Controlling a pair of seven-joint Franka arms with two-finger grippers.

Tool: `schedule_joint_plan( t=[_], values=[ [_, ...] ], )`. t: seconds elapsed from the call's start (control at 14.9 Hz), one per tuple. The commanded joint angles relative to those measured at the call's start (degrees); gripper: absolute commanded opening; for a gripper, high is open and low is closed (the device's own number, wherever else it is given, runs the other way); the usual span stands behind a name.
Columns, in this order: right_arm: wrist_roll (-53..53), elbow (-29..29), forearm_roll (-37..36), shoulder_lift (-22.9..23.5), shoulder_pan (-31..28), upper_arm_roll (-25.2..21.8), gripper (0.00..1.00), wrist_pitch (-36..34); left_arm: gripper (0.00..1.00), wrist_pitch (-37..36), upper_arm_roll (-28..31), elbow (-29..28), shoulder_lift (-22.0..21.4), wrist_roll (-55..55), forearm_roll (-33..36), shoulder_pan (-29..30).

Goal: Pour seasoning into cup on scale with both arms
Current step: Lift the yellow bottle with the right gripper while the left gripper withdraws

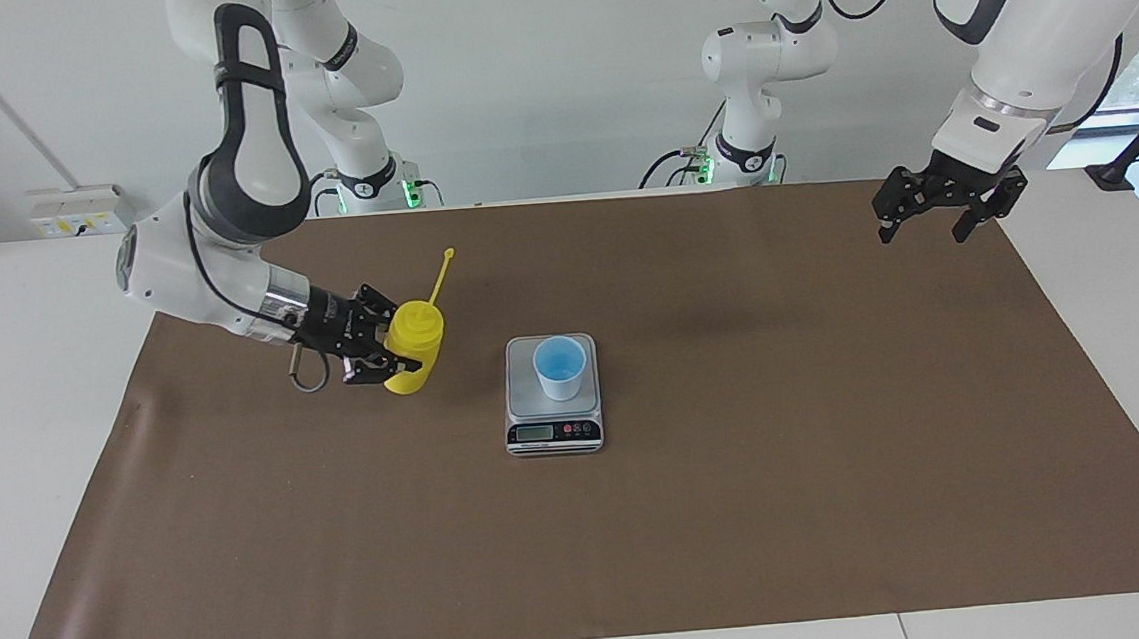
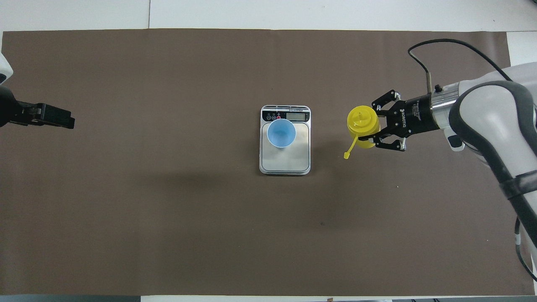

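Observation:
My right gripper (image 1: 383,354) is shut on the yellow seasoning bottle (image 1: 417,349) and holds it nearly upright, well above the brown mat, beside the scale toward the right arm's end. The bottle's cap strap (image 1: 441,274) sticks up. The same gripper (image 2: 376,129) and bottle (image 2: 361,122) show in the overhead view. The pale blue cup (image 1: 560,365) stands upright on the steel platform of the scale (image 1: 554,433), also seen from overhead as cup (image 2: 281,132) and scale (image 2: 285,162). My left gripper (image 1: 927,226) hangs open and empty in the air over the mat's corner at the left arm's end (image 2: 56,118).
The brown mat (image 1: 743,508) covers most of the white table. The green-lit bases (image 1: 371,181) (image 1: 741,155) of my two white arms stand still at the robots' edge. A socket box (image 1: 81,209) sits by the wall.

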Motion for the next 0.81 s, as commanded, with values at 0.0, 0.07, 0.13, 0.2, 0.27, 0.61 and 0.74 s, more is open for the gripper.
schedule_joint_plan(
  t=[0.0, 0.07, 0.13, 0.2, 0.27, 0.61, 0.74],
  values=[
    [6.20, 1.25, -4.46, 0.29, 4.51, -0.15, 0.00, 3.54, 1.00, -2.52, -0.24, 1.62, 0.33, 2.00, -1.67, 1.13],
    [7.52, 1.25, -6.48, 0.29, 5.92, -0.06, 0.00, 4.68, 1.00, -3.74, -0.24, 3.19, 0.41, 2.00, -1.49, 1.13],
    [9.71, 1.25, -9.54, 0.38, 7.58, -0.15, 0.00, 5.56, 1.00, -5.75, -0.24, 5.29, 0.85, 1.92, -1.40, 1.13],
    [12.60, 1.25, -12.79, 0.38, 9.25, -0.06, 0.00, 6.36, 1.00, -7.60, -0.50, 6.79, 1.12, 1.83, -1.14, 1.13],
    [15.15, 1.16, -15.61, 0.46, 10.40, -0.06, 0.00, 7.41, 1.00, -8.23, -0.68, 7.33, 1.29, 1.83, -0.88, 1.13],
    [18.52, 0.72, -25.29, 0.47, 13.23, -0.06, 0.00, 7.68, 1.00, -10.35, -0.76, 4.79, -1.34, 1.83, -1.05, 1.13],
    [21.31, 0.98, -30.64, 0.46, 13.31, -0.06, 0.00, 6.81, 1.00, -10.17, -0.77, 4.79, -1.69, 1.91, -1.05, 1.13]
  ],
)
